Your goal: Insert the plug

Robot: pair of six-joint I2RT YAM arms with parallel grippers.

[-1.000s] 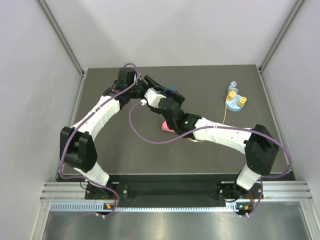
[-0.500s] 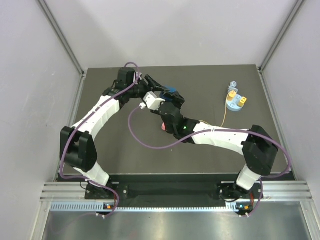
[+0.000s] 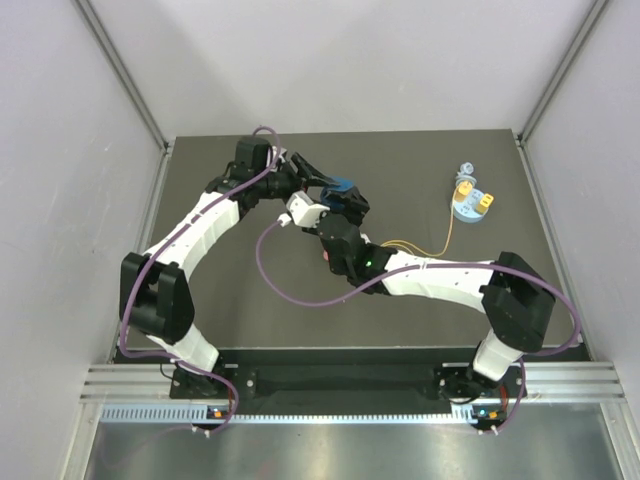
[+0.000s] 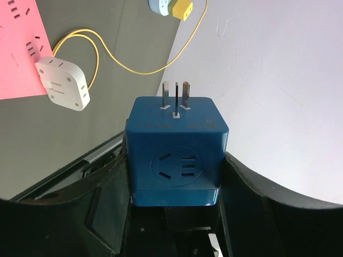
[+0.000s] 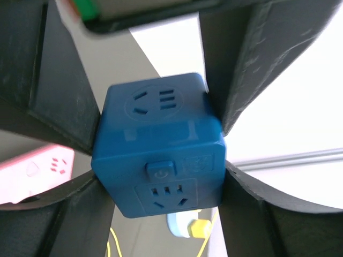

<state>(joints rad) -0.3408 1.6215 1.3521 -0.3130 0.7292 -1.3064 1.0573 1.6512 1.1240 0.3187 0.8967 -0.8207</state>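
Note:
A blue socket cube [image 4: 176, 155] with metal prongs on its far face hangs above the table, gripped by both arms. My left gripper [image 4: 174, 176] is shut on its two sides. My right gripper [image 5: 161, 184] closes on the same cube [image 5: 158, 150] from the other side, its fingers touching both flanks. In the top view the grippers meet at the cube [image 3: 342, 188]. The plug [image 4: 183, 9], a small yellow block on a thin yellow cable [image 4: 128, 68], sits far off in a pale blue round holder [image 3: 468, 208]. It also shows below the cube in the right wrist view [image 5: 199, 229].
A white socket cube [image 4: 63, 83] lies on the edge of a pink sheet [image 4: 16, 48], with the yellow cable looping from it. The pink sheet [image 3: 328, 256] shows under my right arm. Grey walls enclose the dark table [image 3: 250, 300].
My right gripper has shifted slightly beside the left gripper and now grips the blue cube. The left arm has hardly moved.

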